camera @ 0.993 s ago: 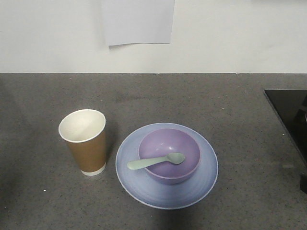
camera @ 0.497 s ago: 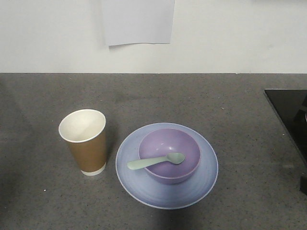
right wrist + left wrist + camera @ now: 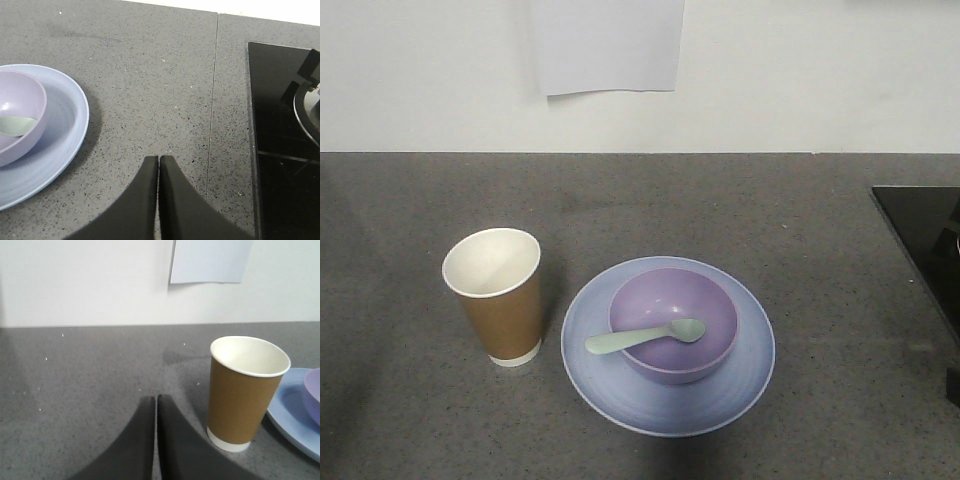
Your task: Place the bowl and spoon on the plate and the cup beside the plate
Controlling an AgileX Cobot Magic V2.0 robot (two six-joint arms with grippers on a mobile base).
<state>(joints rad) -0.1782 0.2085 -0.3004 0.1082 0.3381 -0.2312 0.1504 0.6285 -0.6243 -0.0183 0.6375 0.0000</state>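
Observation:
The lavender bowl sits on the pale bluish plate. The mint-green spoon lies across the bowl, scoop inside, handle out over the left rim. The brown paper cup stands upright just left of the plate. In the left wrist view my left gripper is shut and empty, well above the counter left of the cup, with the plate's edge beyond. My right gripper is shut and empty, right of the plate and bowl. Neither gripper shows in the front view.
A black cooktop lies at the counter's right edge, with a burner grate in the right wrist view. A white wall with a sheet of paper backs the grey speckled counter.

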